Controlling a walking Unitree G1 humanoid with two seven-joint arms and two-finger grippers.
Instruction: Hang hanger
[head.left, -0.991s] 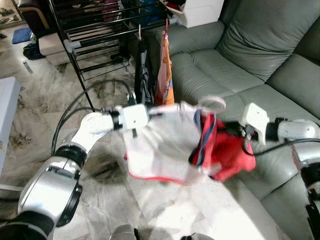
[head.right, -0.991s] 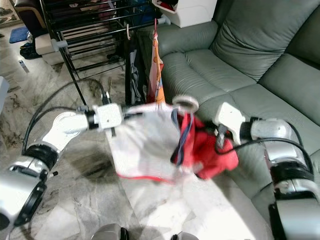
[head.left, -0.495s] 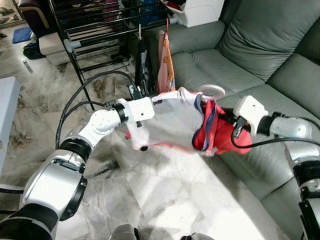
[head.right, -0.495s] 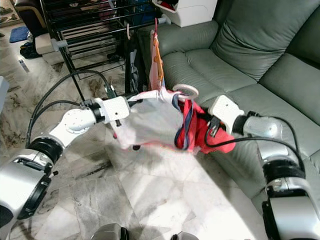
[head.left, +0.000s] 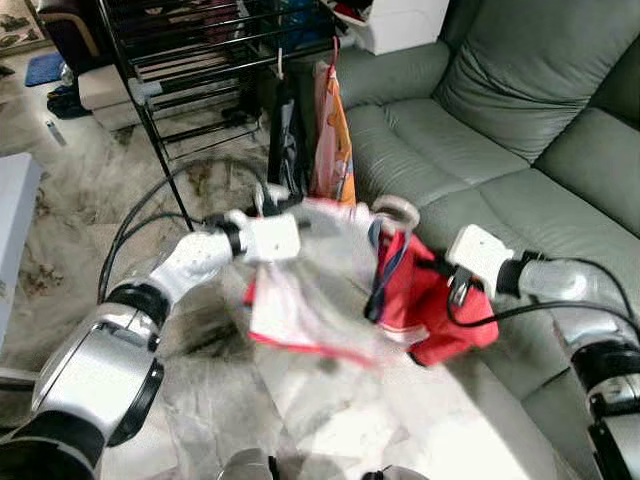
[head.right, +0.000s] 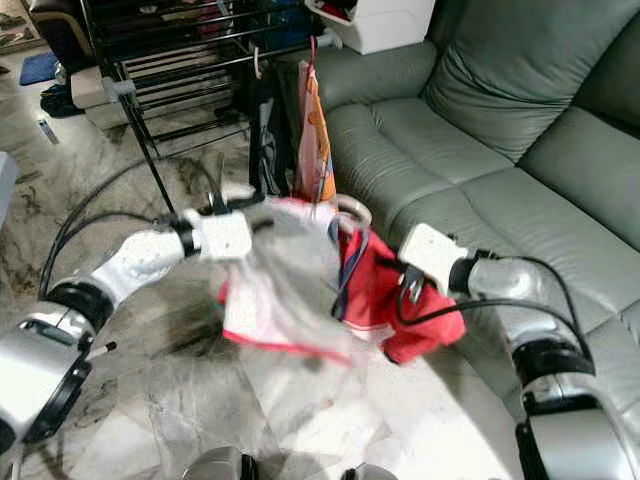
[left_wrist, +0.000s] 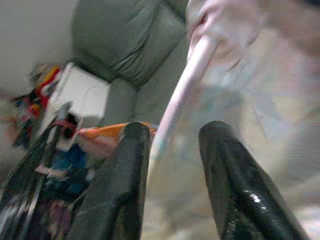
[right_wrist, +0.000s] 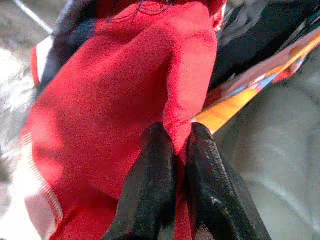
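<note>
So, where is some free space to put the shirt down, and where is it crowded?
Free: the sofa seat cushions behind the right gripper, and the marble floor beneath the shirt. Crowded: the drying rack, where an orange garment and dark clothes hang.

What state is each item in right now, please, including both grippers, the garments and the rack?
Left gripper: fingers around the pink hanger arm, holding that end.
Right gripper: shut on the red garment.
Hanger: held up between the arms, hook on top, not yet on the rack.
White garment: draped on the hanger, blurred.
Red garment: bunched, hanging at the right side.
Drying rack: standing, orange cloth hanging from it.
</note>
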